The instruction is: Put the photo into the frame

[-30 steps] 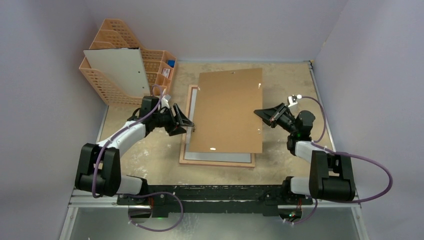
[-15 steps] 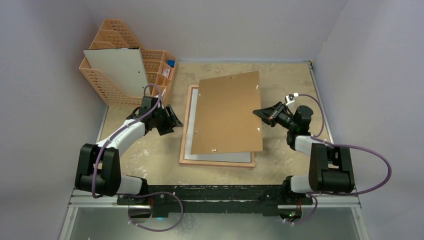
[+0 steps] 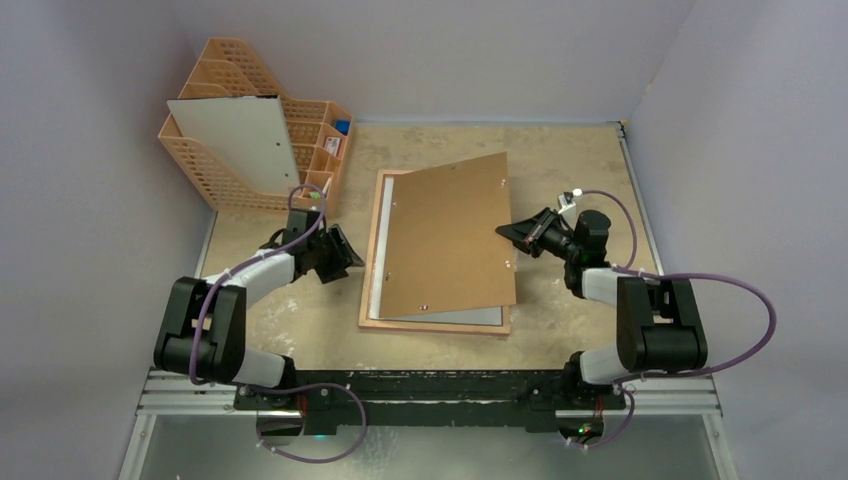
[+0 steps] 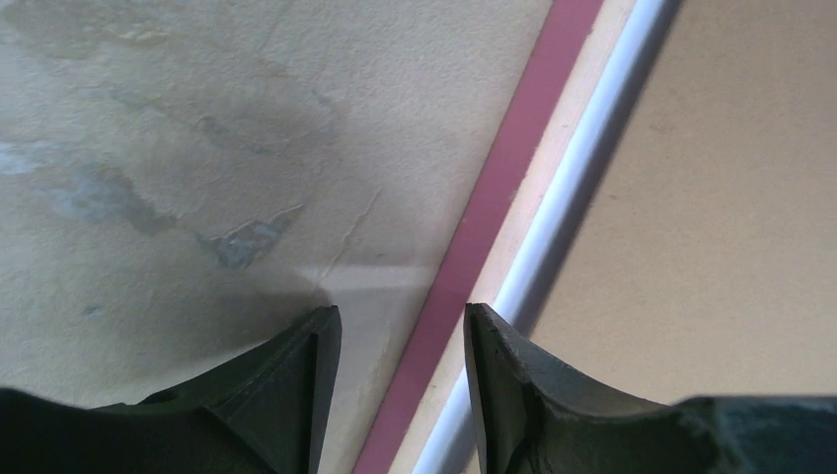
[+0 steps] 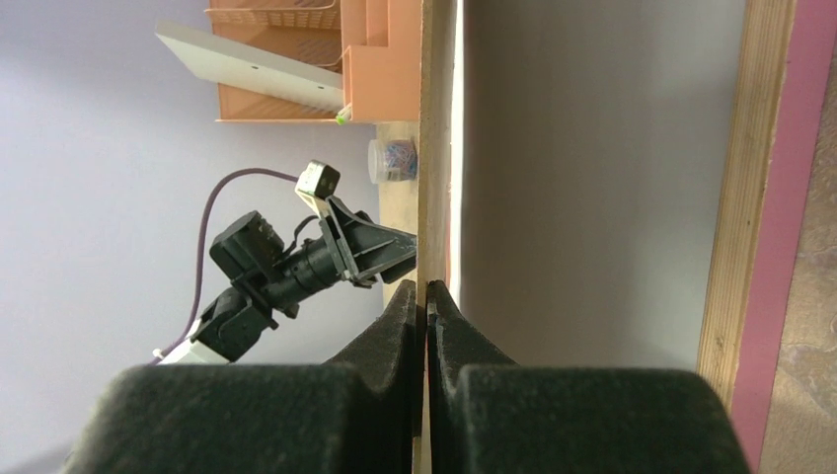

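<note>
- Top view: the right gripper (image 3: 508, 231), jaws closed, pinches the right edge of the flat brown backing board (image 3: 445, 235), which is tilted above the thin pink-edged rectangular frame (image 3: 435, 327) lying flat beneath.
- Left wrist: the left gripper (image 4: 402, 314), jaws half open and empty, hangs over the frame's pink rim.
- Right wrist: the board's thin edge is clamped between the jaws, with the frame to their right.

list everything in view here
thin pink rectangular picture frame: one, pink, flat mid-table
brown rectangular backing board: one, brown, tilted over the frame
pale sheet: one, grey-white, inside the frame
orange mesh file rack: one, orange, far left
white flat panel: one, white, leaning at the rack
table: one, beige, beneath all
left gripper: one, black, open over frame's left edge
right gripper: one, black, shut on board's right edge
</note>
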Motion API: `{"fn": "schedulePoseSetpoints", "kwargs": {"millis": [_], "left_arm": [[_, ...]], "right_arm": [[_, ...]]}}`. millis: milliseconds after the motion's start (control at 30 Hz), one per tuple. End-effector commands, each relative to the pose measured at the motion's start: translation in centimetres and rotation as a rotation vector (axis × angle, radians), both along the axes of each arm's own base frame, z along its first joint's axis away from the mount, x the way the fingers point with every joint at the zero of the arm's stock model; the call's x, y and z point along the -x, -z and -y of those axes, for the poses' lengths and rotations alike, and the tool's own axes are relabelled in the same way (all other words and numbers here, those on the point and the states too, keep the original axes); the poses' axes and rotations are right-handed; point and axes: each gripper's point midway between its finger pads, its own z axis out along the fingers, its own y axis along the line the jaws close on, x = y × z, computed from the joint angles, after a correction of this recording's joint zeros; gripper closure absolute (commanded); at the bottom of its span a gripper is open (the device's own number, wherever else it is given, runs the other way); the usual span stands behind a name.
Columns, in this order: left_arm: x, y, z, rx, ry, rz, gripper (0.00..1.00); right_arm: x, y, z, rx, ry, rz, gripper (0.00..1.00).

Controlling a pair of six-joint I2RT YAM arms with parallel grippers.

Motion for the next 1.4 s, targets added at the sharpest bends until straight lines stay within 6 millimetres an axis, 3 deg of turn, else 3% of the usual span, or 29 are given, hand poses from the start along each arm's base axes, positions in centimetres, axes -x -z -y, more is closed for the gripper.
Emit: {"fn": "schedulePoseSetpoints", "kwargs": {"millis": [0, 633, 900, 1200, 1367], "left_arm": [[-1.0, 0.5, 0.6, 0.047, -0.018, 0.031, 0.49], [-0.3, 1.6, 2.5, 0.073, 0.036, 0.005, 0.63], [-0.6, 1.5, 2.3, 0.063, 0.027, 0.016, 0.64], [-0.7, 1.4, 2.3, 0.061, 0.025, 0.020, 0.64], [-0.7, 1.4, 2.1, 0.048, 0.023, 0.023, 0.64]], "right_arm": [[-1.1, -2.4, -1.3, 0.003, -0.022, 0.105, 1.00], [-0.9, 1.3, -2.7, 0.033, -0.048, 0.067, 1.00], [-0.7, 2.9, -2.5, 0.098, -0.051, 0.050, 0.78], [-0.3, 4.6, -2.9, 0.174, -0.083, -0.010, 0.73], [-1.0, 4.6, -2.2, 0.254, -0.058, -0.008, 0.60]]}}
